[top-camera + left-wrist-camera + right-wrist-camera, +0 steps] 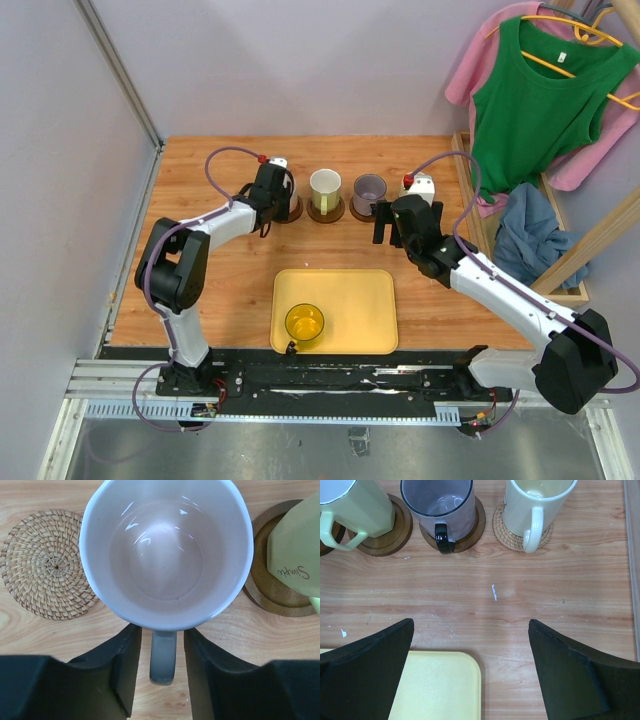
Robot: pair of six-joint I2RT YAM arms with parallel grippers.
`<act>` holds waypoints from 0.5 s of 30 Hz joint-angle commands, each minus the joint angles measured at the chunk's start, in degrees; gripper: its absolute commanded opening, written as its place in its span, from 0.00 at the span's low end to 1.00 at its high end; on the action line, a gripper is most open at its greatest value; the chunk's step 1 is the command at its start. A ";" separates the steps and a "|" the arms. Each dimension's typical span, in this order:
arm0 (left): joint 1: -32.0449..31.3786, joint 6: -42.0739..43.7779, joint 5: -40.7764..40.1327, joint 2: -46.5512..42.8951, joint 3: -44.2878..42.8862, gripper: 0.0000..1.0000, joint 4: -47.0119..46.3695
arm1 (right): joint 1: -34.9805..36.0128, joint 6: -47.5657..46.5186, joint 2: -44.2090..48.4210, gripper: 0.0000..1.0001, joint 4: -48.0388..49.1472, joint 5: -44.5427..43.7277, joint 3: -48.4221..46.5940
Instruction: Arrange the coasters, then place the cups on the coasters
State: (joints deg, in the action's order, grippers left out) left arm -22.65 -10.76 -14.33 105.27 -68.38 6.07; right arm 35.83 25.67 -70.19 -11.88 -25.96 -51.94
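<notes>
Pink cup is set at the left end of the row, beside the pale green cup on its brown coaster. Step judged: release of the pink cup. Its handle is straddled by the left gripper, fingers apart with a gap on both sides, nothing clamped. Left arm is stretched out to the far row.

Next: a straight pull-back clear of the handle is needed. The yellow cup in the tray is then to be fetched for the bare woven coaster.

Right gripper hangs spread wide and empty, raised between tray and row, facing the purple-grey cup and cream cup.
</notes>
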 commanded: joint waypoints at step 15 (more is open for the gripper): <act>-0.84 -1.36 -2.26 -13.08 1.30 0.66 4.24 | -0.84 0.96 1.01 0.98 0.02 -0.16 0.02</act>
State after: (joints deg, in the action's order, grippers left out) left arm -22.87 -11.86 -15.35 98.56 -68.23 8.58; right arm 35.83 25.78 -70.19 -11.86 -25.96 -51.94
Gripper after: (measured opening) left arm 0.649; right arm 0.984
